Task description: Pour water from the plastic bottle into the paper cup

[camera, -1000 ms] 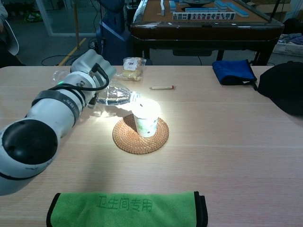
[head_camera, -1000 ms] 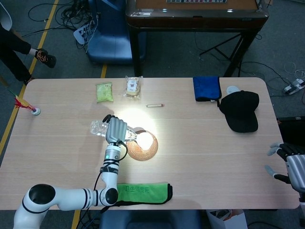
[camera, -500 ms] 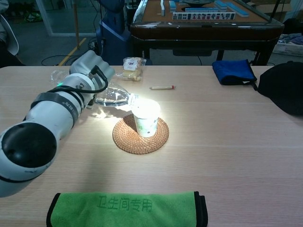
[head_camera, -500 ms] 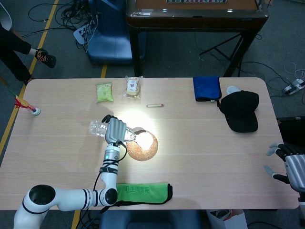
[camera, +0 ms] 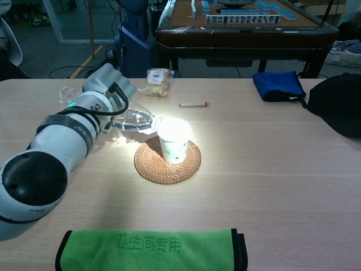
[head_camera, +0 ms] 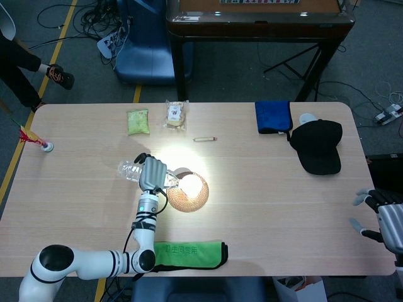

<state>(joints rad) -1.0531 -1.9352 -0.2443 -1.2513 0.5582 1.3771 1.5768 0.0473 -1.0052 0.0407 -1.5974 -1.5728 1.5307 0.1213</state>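
My left hand [camera: 104, 90] [head_camera: 152, 171] grips a clear plastic bottle [camera: 134, 119] tipped on its side, its base [head_camera: 126, 168] sticking out left of the hand. The bottle's mouth sits at the rim of the white paper cup [camera: 174, 139] [head_camera: 187, 182]. The cup stands upright on a round woven coaster [camera: 167, 161] under a bright spot of light. Whether water is flowing is too washed out to tell. My right hand [head_camera: 385, 217] hangs off the table's right edge, fingers spread and holding nothing.
A folded green towel [camera: 152, 249] lies at the near edge. A pen [camera: 193, 104], a snack packet [camera: 157, 82], a green packet [head_camera: 138, 121], a blue cloth [camera: 277, 86] and a black cap [camera: 337, 104] lie across the far side. A small toy [head_camera: 46, 146] sits far left.
The left hand has drawn the bottle slightly left and lowered it, so its mouth now sits a little back from the cup's rim. The right hand has not moved.
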